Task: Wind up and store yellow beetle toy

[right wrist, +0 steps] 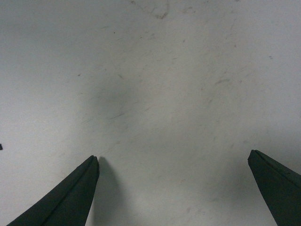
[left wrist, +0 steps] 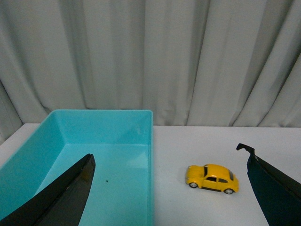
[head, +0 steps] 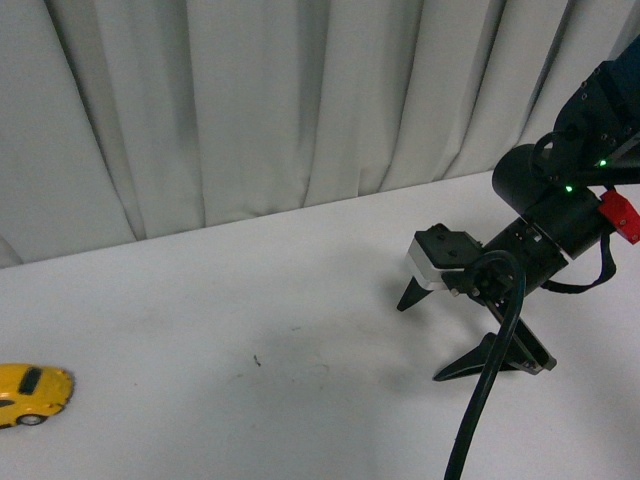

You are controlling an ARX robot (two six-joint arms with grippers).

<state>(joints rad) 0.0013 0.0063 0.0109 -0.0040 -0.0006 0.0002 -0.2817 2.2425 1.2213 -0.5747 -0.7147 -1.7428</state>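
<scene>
Black right end effector (head: 423, 340) tilts downward, jaws spread wide.

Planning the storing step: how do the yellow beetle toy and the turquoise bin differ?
The yellow beetle toy is small, rounded and glossy yellow; the turquoise bin is far larger, rectangular and open-topped. The toy stands on its wheels beside the bin, not inside; the bin's visible interior holds no toy. Both rest on the white table.

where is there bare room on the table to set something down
Widest free patch: the white table between the yellow beetle toy and the right gripper, bare under its open fingers too. The teal bin is empty inside. Tightest: the strip between bin and toy.
</scene>
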